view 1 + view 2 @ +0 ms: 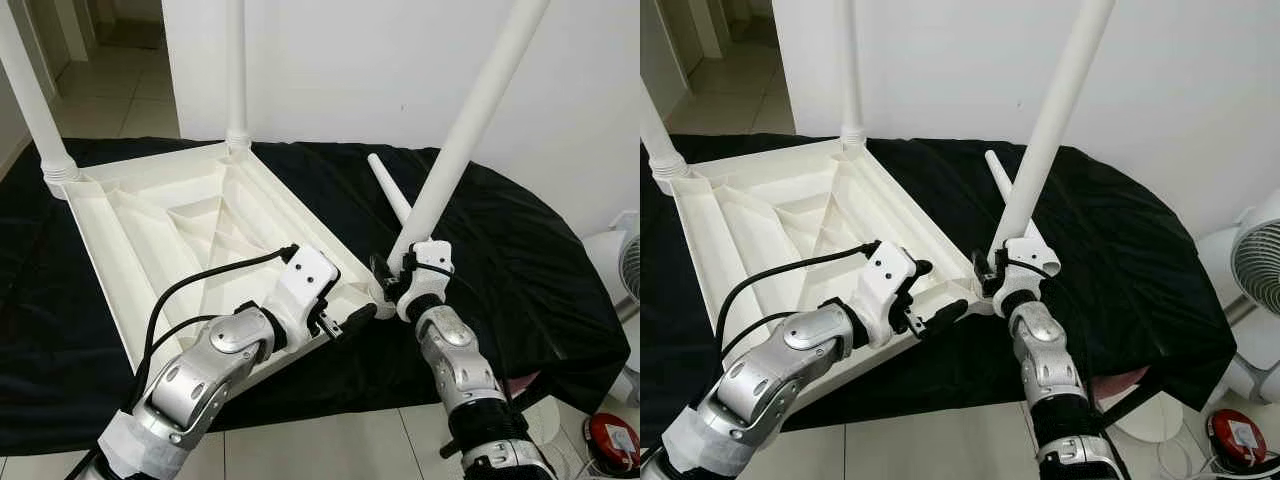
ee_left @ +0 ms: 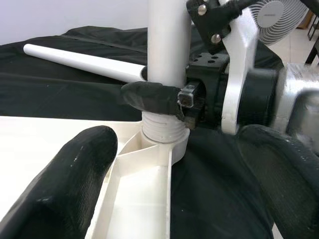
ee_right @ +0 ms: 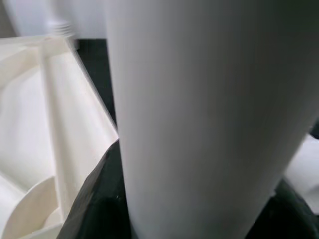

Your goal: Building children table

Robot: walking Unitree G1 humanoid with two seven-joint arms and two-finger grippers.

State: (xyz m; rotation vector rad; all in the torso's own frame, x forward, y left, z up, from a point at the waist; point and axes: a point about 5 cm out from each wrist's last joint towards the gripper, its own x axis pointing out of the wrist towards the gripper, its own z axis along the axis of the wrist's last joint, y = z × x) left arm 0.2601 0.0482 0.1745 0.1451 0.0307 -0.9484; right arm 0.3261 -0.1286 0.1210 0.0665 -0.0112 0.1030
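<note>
The white children's table top [image 1: 170,220] lies upside down on a black cloth [image 1: 520,260]. Two white legs [image 1: 237,70] [image 1: 30,100] stand in its far corners. My right gripper [image 1: 393,268] is shut on a third white leg [image 1: 470,120], low down near its base. That leg leans to the right, and its threaded end sits at the near right corner socket [image 2: 162,132]. My left gripper [image 1: 345,322] is open at the same corner, its fingers [image 2: 75,174] straddling the table's rim. A fourth leg [image 1: 390,190] lies loose on the cloth behind.
A white wall stands close behind the cloth. At the right edge there is a white fan [image 1: 625,270], and a red round object [image 1: 612,440] lies on the tiled floor below it. The cloth's near edge hangs over pale floor tiles.
</note>
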